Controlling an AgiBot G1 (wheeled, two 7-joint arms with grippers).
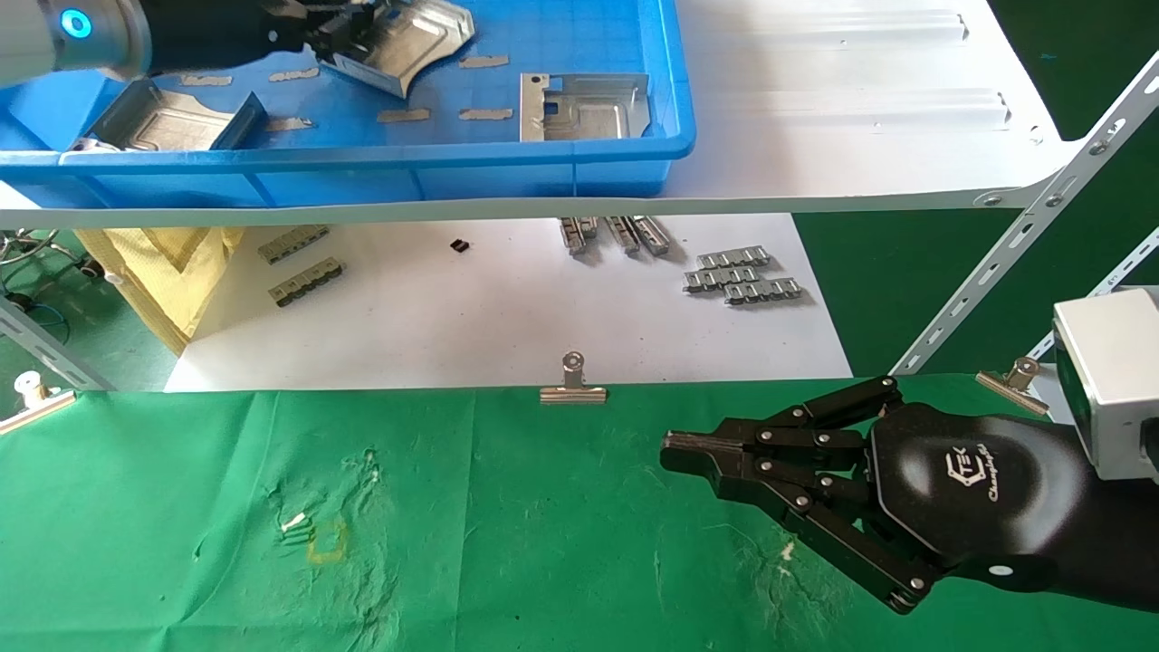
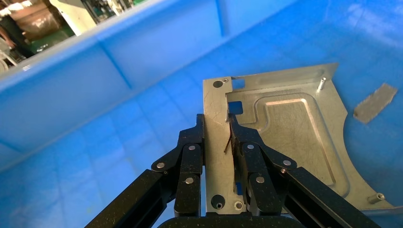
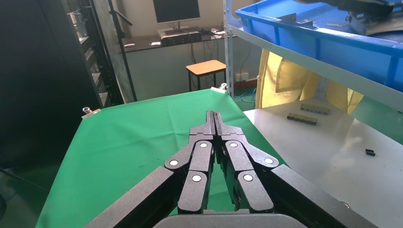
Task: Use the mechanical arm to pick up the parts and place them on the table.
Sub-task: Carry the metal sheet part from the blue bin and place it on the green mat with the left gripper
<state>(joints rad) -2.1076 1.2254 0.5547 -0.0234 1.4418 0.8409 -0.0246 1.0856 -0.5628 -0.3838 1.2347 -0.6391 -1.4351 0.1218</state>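
Silver stamped sheet metal sits pinched in the left tool (image 2: pixel 216 126), whose black link fingers (image 2: pixel 190 152) clamp the bent-up edge of one part (image 2: pixel 285 137) inside the blue bin (image 1: pixel 543 167). In the head view that held part (image 1: pixel 412 45) is tilted, one corner raised off the bin floor. Two more parts stay in the bin: one (image 1: pixel 584 107) lies flat near the right wall, another (image 1: pixel 172 122) rests near the front left corner. The bin stands on a white shelf board (image 1: pixel 860 109). Below, the right tool (image 1: pixel 693 448) hovers over the green-clothed bench (image 1: pixel 453 525), its fingers pressed together and holding nothing. A binder clip (image 1: pixel 572 385) grips the bench's far edge.
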